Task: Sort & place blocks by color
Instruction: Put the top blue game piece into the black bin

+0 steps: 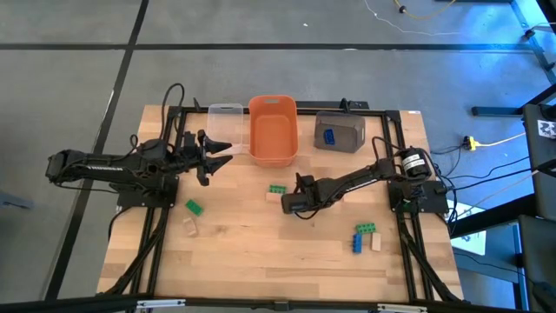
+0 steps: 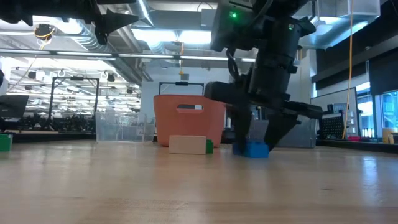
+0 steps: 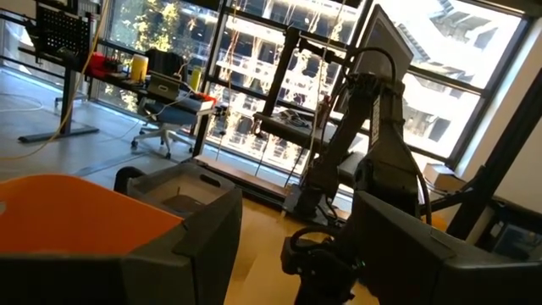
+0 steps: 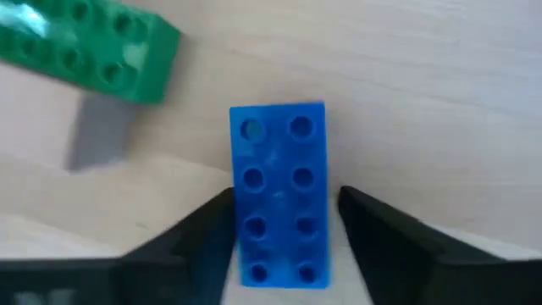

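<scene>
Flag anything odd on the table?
Nothing stands out. Three bins stand upright along the far edge, the loose blocks lie flat on the table, and the right pincer straddles a blue block.

The high view looks straight down from well above the pale wooden table (image 1: 261, 252), taking in its far, left and right edges and the grey floor around it. The low view sits at the table's surface, facing level across it toward the orange plastic bin (image 2: 186, 118), which the high view also shows at the far edge. The left wrist view faces across the room toward tall windows. The right wrist view looks closely down on a blue studded plastic brick (image 4: 278, 191).
</scene>
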